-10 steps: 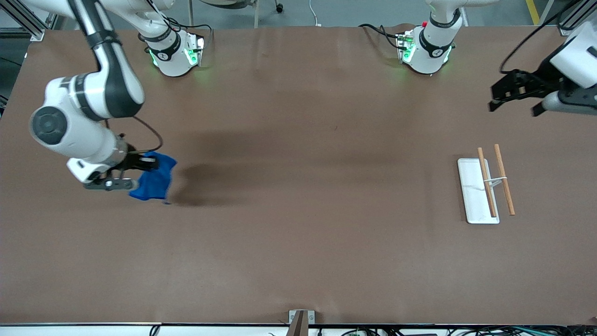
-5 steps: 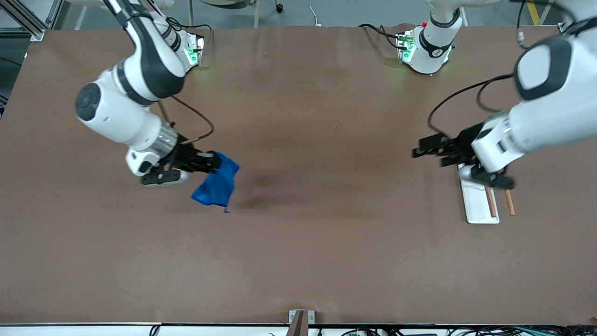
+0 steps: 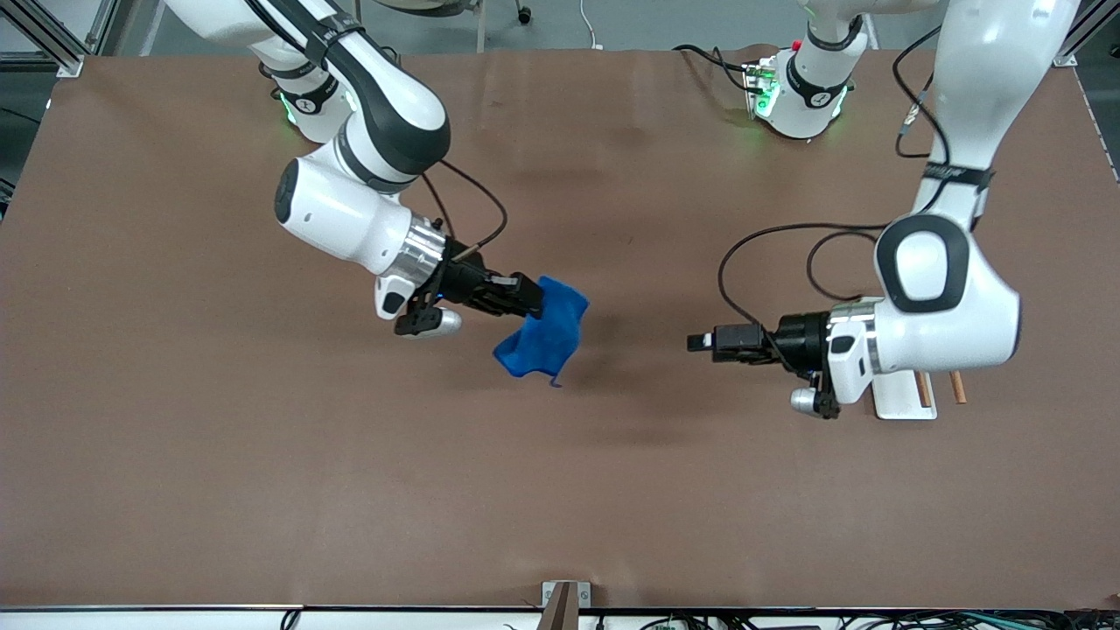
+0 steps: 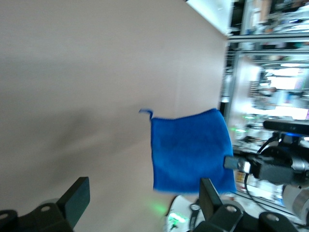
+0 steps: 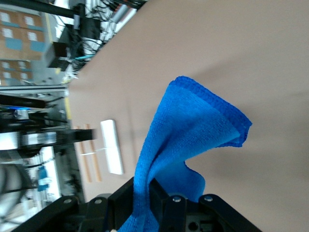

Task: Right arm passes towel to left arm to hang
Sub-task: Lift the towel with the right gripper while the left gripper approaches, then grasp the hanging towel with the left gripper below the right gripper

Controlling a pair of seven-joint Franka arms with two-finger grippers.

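Right now I see the right gripper [image 3: 530, 304] up over the middle of the brown table [image 3: 262, 490], its fingers pinched tight on one edge of the blue towel [image 3: 544, 332]. The cloth hangs from that pinch in loose folds, clear of the tabletop, with a small tag loop dangling at its lowest corner. In my right wrist view the towel [image 5: 190, 145] rises straight out from between the clamped fingers and fans into a doubled fold with its stitched hem showing.

The left gripper [image 3: 697, 342] is in the air too, over the table toward the left arm's end, pointing at the towel with a clear gap between them. Its fingers [image 4: 77, 198] stand spread wide in my left wrist view, and the towel [image 4: 190, 152] hangs flat and broad in the space they frame, well apart from them, with the right gripper [image 4: 234, 163] gripping its edge.

Under the left arm's wrist, a white tray [image 3: 901, 398] with two wooden rods [image 3: 959, 386] is mostly hidden.
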